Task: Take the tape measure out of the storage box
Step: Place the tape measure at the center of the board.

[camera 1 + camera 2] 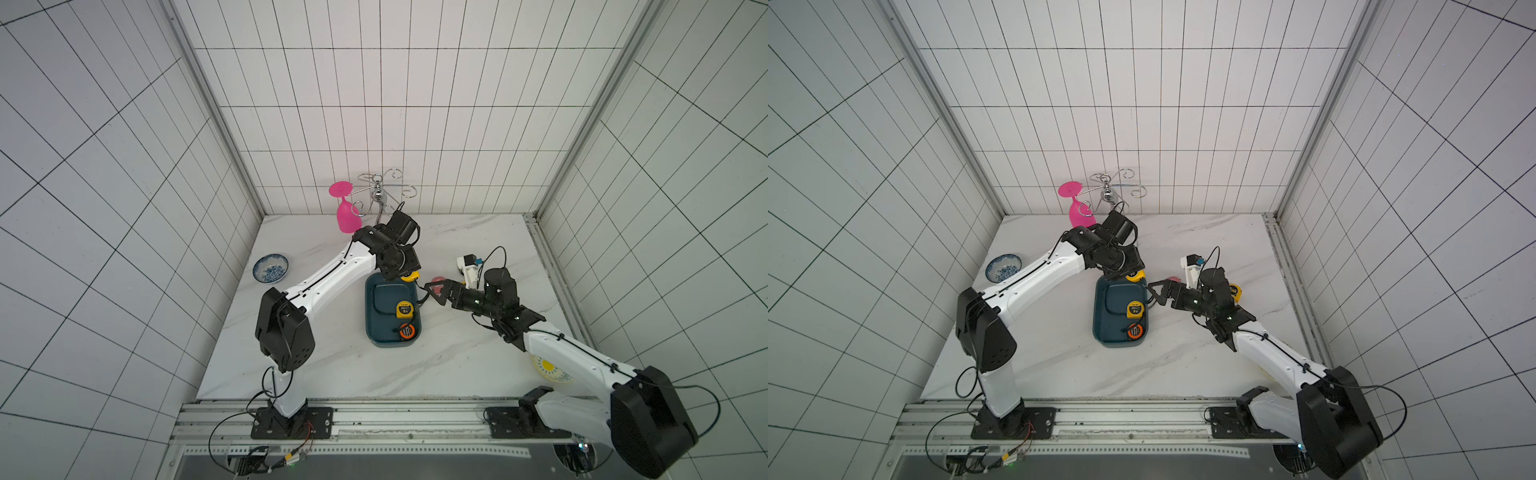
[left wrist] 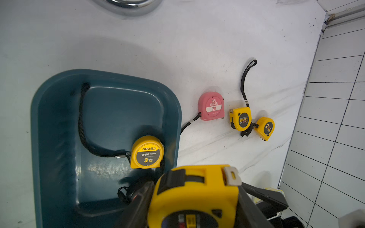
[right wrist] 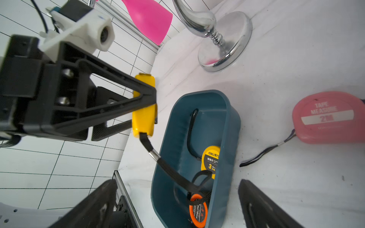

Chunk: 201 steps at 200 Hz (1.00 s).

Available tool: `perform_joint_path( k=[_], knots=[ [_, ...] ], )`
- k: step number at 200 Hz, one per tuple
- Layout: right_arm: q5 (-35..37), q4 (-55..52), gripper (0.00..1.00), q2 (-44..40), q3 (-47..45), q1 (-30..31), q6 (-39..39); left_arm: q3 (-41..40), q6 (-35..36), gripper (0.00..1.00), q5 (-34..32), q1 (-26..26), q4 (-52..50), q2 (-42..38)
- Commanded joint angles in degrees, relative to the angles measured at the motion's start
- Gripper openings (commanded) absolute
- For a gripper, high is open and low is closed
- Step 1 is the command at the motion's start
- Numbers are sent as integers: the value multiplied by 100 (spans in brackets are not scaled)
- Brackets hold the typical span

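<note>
The teal storage box (image 1: pixel 374 316) (image 1: pixel 1104 320) (image 2: pixel 59 118) (image 3: pixel 173 138) lies mid-table. My left gripper (image 1: pixel 409 274) (image 2: pixel 197 197) (image 3: pixel 146 98) is shut on a yellow tape measure (image 1: pixel 412 275) (image 1: pixel 1136 275) (image 2: pixel 197 189) (image 3: pixel 144 116), held above the box's far end. Its black strap (image 3: pixel 167 169) hangs down by the box's right rim, clear of an orange tape measure (image 1: pixel 407 331) (image 3: pixel 197 211) in the box. A second yellow tape measure (image 1: pixel 404 309) (image 2: pixel 147 153) lies inside. My right gripper (image 1: pixel 429 291) (image 1: pixel 1152 291) (image 3: pixel 176 182) is open beside the box's right rim, holding nothing.
A pink tape measure (image 2: pixel 212 106) (image 3: pixel 327 118) and two small yellow ones (image 2: pixel 241 119) (image 2: pixel 265 128) lie on the table right of the box. A chrome rack (image 1: pixel 378 195) with a pink goblet (image 1: pixel 347 216) stands at the back. A blue-patterned bowl (image 1: pixel 270 268) sits left.
</note>
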Motion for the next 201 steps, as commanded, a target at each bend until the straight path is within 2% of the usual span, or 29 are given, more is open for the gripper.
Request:
perform_joint_path(
  k=[1,67,136,161,201],
  knots=[
    [140,408,99,-48,-141,96,-119,285,-279,0,326,-7,360,110],
    [409,1273,91,256,-306,178,-98,326,-724,0,843,-175,693,119],
    [778,1617,82,290,-391,206,-168,-68,-944,0,1094,-328,929,-104],
    [804,1692,72,352,-430,219,-106,-164,-986,0,1138,-362,987,-149],
    [757,1792,48,418,-510,223,-6,-202,-1008,0,1161,-379,1066,-184]
  ],
)
